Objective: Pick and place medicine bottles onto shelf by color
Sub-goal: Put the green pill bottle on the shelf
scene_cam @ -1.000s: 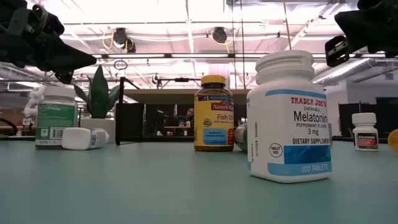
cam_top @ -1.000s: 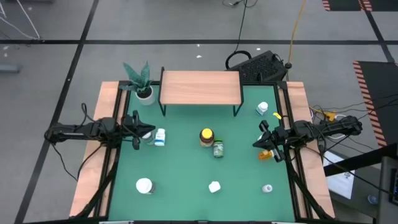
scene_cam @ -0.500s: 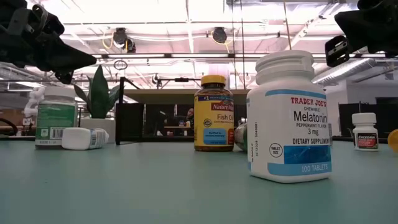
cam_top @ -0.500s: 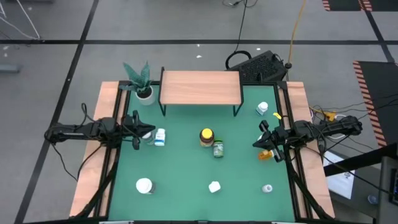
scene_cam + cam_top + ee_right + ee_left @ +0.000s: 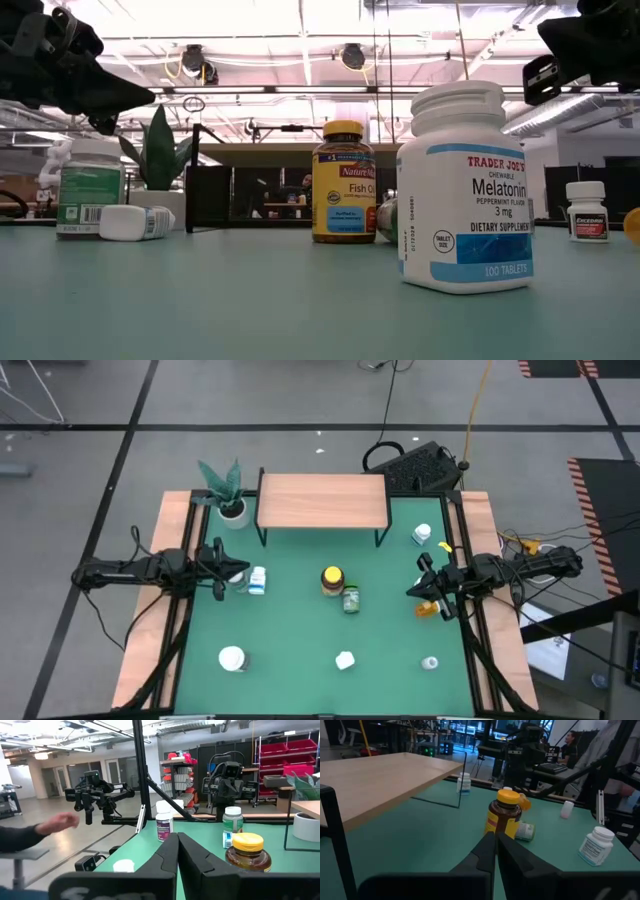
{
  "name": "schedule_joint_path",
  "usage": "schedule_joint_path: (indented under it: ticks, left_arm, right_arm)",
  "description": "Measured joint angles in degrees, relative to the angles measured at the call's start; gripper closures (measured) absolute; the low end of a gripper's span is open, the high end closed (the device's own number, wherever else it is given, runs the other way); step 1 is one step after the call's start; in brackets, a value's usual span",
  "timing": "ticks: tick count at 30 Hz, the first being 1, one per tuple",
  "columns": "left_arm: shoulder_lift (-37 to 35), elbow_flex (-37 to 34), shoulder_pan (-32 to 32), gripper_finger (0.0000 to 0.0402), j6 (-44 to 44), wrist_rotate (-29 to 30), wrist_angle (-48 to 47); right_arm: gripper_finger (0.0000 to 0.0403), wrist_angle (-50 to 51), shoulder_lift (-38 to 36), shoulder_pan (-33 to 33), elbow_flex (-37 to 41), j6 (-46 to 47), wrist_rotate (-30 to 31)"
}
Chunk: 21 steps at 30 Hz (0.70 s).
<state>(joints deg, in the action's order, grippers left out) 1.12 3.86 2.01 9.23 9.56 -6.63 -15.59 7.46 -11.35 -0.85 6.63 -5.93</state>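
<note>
The light-wood shelf stands on black legs at the table's far side. An amber bottle with a yellow cap stands mid-table, and a green bottle lies beside it. A white bottle lies in front of my left gripper, which is shut and empty at the left edge. An orange bottle lies below my right gripper, which is shut and empty at the right edge. More white bottles stand far right, near left and near middle.
A white pot with a green plant stands left of the shelf. A small white bottle stands near right. The green table has wooden borders on both sides. A person's hand shows beyond the table in the right wrist view.
</note>
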Motion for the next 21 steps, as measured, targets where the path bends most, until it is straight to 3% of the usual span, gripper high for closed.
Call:
schedule_joint_path:
  ticks: [3,8,11,17,21]
  left_arm:
    - [-0.01,0.02,-0.01,0.0382,-1.13,0.02,-0.33]
    - [0.01,0.13,-0.01,0.0382,-17.35,-0.04,-1.53]
    - [-0.01,0.13,-0.01,0.0382,-20.07,-0.04,-1.33]
    - [-0.01,0.13,-0.01,0.0382,-17.9,-0.01,-0.68]
    - [0.01,0.11,-0.03,0.0382,-18.25,-0.02,1.71]
  right_arm:
    - [0.0403,-0.04,0.0,0.01,-0.02,0.12,0.0]
    - [0.0403,-0.65,0.0,-0.01,0.01,0.11,0.11]
    - [0.0403,-0.73,0.0,0.0,0.01,-0.45,0.31]
    - [0.0401,-0.54,0.08,0.04,-0.01,0.31,11.9]
    - [0.0381,-0.57,1.8,0.02,-0.01,-0.14,16.36]
